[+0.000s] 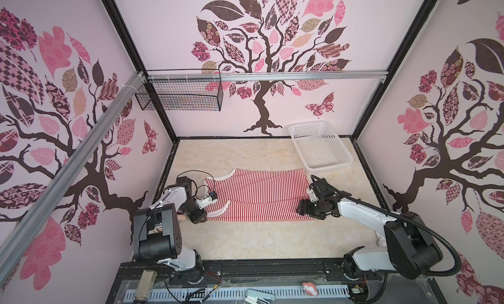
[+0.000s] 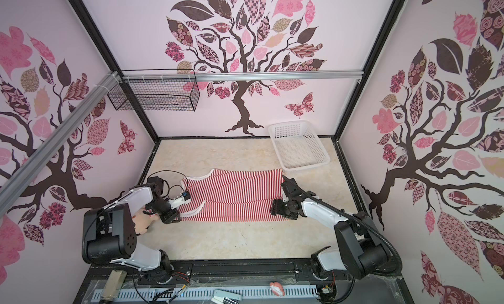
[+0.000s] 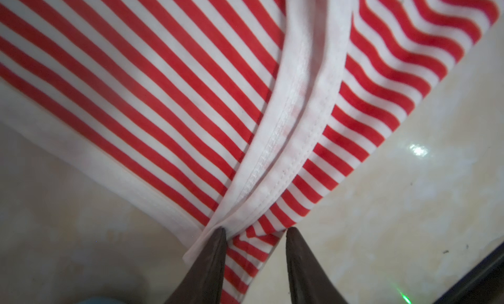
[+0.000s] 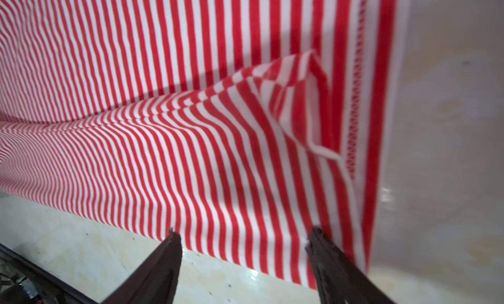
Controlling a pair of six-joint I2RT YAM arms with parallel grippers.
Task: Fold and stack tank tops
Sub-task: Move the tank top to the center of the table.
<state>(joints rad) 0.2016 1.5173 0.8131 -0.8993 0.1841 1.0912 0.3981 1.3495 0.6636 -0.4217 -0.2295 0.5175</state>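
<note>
One red-and-white striped tank top point(image 1: 259, 196) point(image 2: 234, 196) lies spread on the beige table, straps toward the left, hem toward the right. A crease runs along its length. My left gripper point(image 1: 208, 215) point(image 2: 181, 216) sits at the near strap end. In the left wrist view the left gripper point(image 3: 256, 231) is open, with the strap of the tank top point(image 3: 163, 84) flat between its fingers. My right gripper point(image 1: 301, 208) point(image 2: 275, 207) is at the near hem corner. In the right wrist view it point(image 4: 244, 231) stands wide open and empty over the tank top point(image 4: 191, 125), whose hem corner is rumpled.
A white perforated basket point(image 1: 331, 166) point(image 2: 308, 166) stands empty at the back right of the table point(image 1: 245, 242). A black wire basket point(image 1: 180, 95) hangs on the back wall. A pink soft object point(image 2: 141, 221) lies by the left arm, and another pink soft object point(image 1: 309, 287) on the front rail.
</note>
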